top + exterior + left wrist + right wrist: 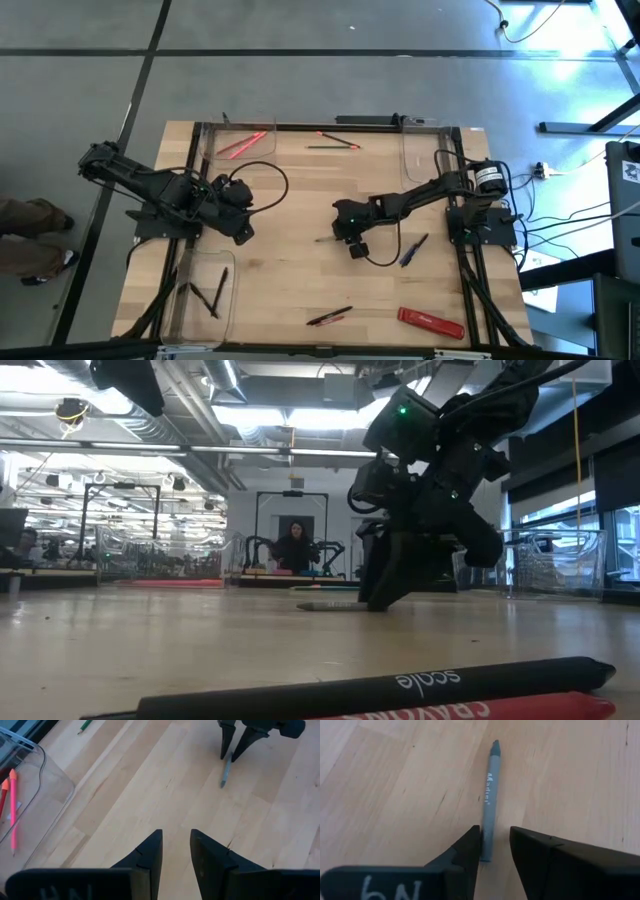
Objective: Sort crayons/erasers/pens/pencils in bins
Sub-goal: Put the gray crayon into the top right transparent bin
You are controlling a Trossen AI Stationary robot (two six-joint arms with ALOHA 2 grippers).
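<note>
A grey-blue crayon (489,795) with white lettering lies flat on the wooden table (300,200) near its middle. My right gripper (495,842) is down at the table, open, its fingers on either side of the crayon's near end; the low view shows it (380,595) standing on its tips. My left gripper (176,850) hovers open over bare wood at the left, holding nothing. Red-pink pencils (245,145) lie in the far-left bin (215,140). Dark pencils (210,295) lie in the near-left bin (185,320). My right gripper has one finger (470,845) against the side of the crayon's near end (485,847); the other finger stands a little apart from it. The fingers slant down from the table's right and lie along the crayon, which rests flat on the table.
A third clear bin (425,150) stands at the far right. A red and a green stick (335,142) lie at the far edge and a blue pen (412,250) to the right. At the near edge are a black and a red stick (330,316) and a flat red bar (432,322).
</note>
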